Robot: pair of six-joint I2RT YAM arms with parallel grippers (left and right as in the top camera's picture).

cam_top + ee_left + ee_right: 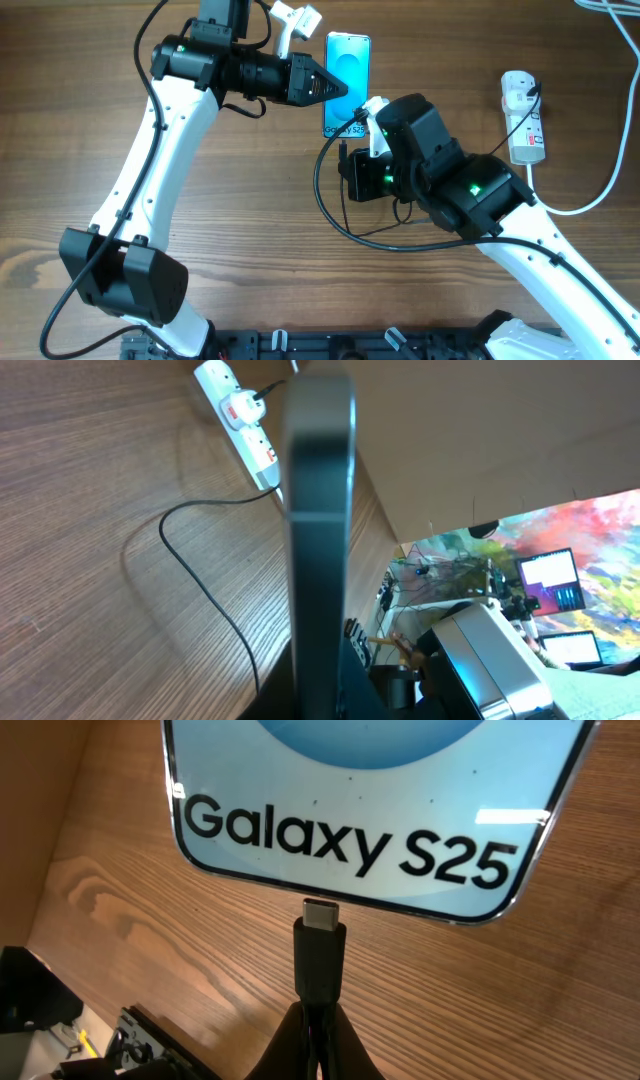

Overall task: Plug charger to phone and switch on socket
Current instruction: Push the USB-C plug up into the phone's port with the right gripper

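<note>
The phone [348, 60], with a cyan screen and "Galaxy S25" text, is held off the table by its side edge in my shut left gripper [338, 88]. In the left wrist view the phone [318, 510] shows edge-on between the jaws [335, 695]. My right gripper [320, 1025] is shut on the charger's black connector [320, 955]. Its metal tip meets the middle of the phone's lower edge [350, 840]; whether it is inserted I cannot tell. The thin black cable [328, 205] loops across the table. The white socket [523, 120] lies at the far right.
A white adapter [519, 88] with the black cable sits in the socket, which also shows in the left wrist view [262, 448]. A thick white cord [600, 195] curves along the right edge. The arm bases [300, 345] stand at the table's front.
</note>
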